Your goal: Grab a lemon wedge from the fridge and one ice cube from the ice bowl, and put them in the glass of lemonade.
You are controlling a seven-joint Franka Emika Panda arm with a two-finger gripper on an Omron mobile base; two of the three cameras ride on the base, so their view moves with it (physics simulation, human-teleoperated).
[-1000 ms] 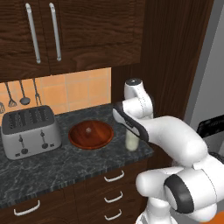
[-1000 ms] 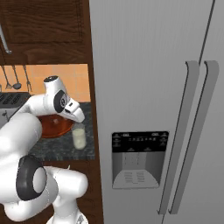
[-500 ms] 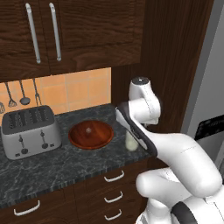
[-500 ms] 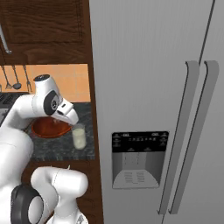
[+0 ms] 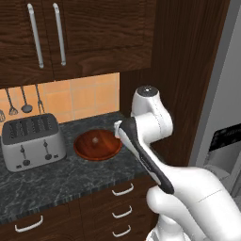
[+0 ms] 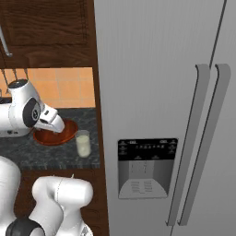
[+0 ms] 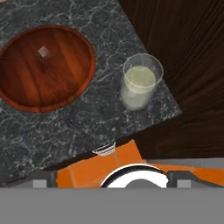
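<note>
Dark marbled stone forms the bench [image 7: 87, 118], seen from a kitchen with wooden cabinets. Nearest its front edge, the glass of lemonade [image 7: 139, 86] stands upright beside the dark wood panel. Just beyond the glass, toward the toaster [image 5: 31, 140], the ice bowl [image 7: 46, 68] is seen with one ice cube [image 7: 43, 52] lying inside it. The fridge [image 6: 161, 106] stands shut on the glass's other side, so the lemon wedge is judged to be inside. Whether the pincer is released or clenched cannot be told.

Dark marble table [image 5: 56, 181] at lower left, above wooden drawers [image 5: 120, 207]; orange tiled backsplash [image 5: 80, 96] at centre left; dark wood cabinets [image 5: 94, 33] along the top; silver toaster [image 5: 30, 141] at left.
</note>
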